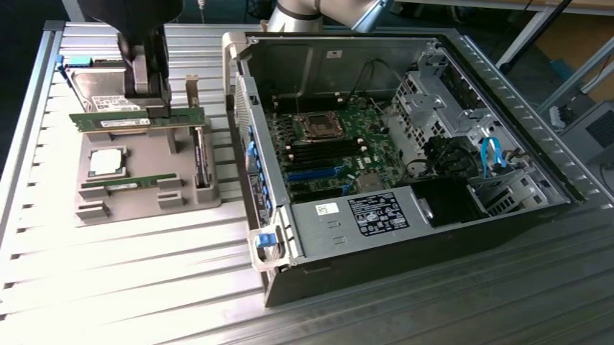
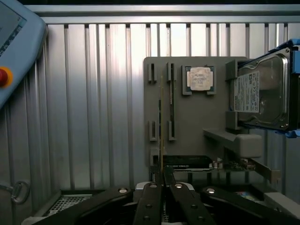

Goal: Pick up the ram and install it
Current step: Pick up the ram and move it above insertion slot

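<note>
a: where do we see the ram?
b: we see the ram [image 1: 111, 121] pinched in the gripper [image 1: 149, 108]. it is held level above the grey holder [image 1: 144, 154], on the exterior view's left of the open computer case [image 1: 317, 223]. its white label faces that camera.
a: and how do we read the jaws?
b: we read them as drawn together on the stick's upper edge. in the wrist view the gripper [image 2: 162, 177] clamps the ram [image 2: 161, 126], which shows edge-on as a thin line running away from the fingers.
a: what else do we find on the holder?
b: a second green stick [image 1: 129, 182] lies in its slot, and the square processor chip [image 1: 106, 162] sits just beside it. the hard drive [image 1: 96, 83] stands at the holder's far end.
a: and the case?
b: its motherboard [image 1: 331, 140] lies bare, well apart from the ram. we see case and holder both resting on the slatted table [image 1: 115, 266].
</note>
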`<state>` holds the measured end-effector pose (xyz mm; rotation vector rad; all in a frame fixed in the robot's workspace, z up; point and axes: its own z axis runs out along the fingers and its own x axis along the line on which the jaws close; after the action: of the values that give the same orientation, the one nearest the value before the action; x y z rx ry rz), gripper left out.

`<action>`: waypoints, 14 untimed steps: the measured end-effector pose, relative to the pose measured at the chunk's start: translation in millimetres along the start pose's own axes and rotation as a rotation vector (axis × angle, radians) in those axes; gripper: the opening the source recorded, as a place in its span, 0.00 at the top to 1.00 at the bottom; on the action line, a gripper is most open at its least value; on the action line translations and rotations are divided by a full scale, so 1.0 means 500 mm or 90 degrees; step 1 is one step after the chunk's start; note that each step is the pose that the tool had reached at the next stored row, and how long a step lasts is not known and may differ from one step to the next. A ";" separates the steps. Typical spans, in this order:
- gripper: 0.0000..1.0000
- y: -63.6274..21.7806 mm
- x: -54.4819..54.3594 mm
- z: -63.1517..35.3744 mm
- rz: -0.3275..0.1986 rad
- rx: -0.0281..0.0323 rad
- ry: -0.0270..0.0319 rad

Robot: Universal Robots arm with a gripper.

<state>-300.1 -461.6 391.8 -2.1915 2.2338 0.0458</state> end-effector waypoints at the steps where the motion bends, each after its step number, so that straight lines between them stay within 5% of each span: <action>1: 0.87 -0.007 0.000 0.000 0.000 0.0000 0.0000; 14: 0.87 -0.072 -0.001 -0.003 0.000 0.0000 0.0000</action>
<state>-264.2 -461.9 392.8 -2.1915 2.2338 0.0458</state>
